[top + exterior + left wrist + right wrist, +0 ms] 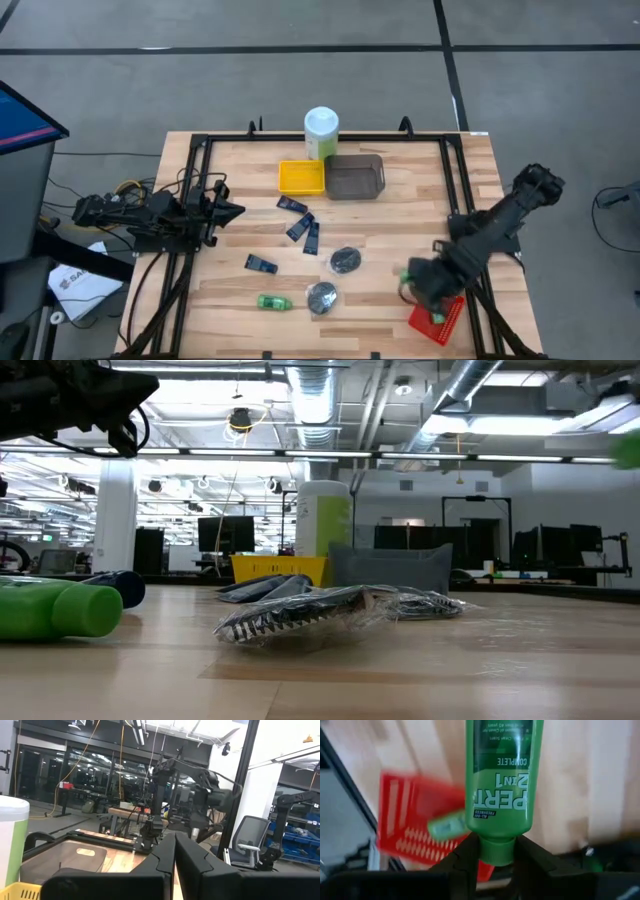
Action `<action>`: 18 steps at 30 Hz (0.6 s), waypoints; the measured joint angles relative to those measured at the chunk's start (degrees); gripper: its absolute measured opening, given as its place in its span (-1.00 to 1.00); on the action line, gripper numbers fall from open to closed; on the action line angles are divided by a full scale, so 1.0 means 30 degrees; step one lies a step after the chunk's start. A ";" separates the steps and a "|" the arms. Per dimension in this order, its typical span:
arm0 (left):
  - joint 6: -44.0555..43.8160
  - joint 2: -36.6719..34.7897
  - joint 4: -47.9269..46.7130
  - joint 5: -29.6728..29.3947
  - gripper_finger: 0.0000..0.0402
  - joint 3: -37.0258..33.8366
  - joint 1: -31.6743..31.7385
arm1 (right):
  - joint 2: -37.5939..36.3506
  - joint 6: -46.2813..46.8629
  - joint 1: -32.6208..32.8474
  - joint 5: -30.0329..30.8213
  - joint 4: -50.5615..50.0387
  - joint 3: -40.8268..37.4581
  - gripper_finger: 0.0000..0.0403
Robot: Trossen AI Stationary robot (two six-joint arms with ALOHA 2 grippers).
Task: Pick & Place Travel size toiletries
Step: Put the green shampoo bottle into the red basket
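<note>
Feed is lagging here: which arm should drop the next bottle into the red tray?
The right. Its gripper is shut on a green bottle by the cap and hovers beside the red tray at the table's near right corner. The left gripper waits far off at the left edge, holding nothing.
</note>
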 joint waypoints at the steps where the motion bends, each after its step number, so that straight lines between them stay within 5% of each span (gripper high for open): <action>1: 0.0000 0.0000 0.0017 0.0002 -0.96 -0.0007 0.0005 | -0.0007 0.0155 0.0639 -0.0088 0.0065 -0.0167 -0.57; 9: 0.0000 0.0002 0.0045 0.0000 -0.96 -0.0002 0.0005 | 0.0000 -0.1344 0.4330 -0.0027 0.0442 -0.0693 -0.57; 18: 0.0000 0.0000 0.0040 -0.0124 -0.96 -0.0003 0.0003 | 0.0705 -0.6475 0.5018 -0.0018 0.0096 -0.0671 -0.57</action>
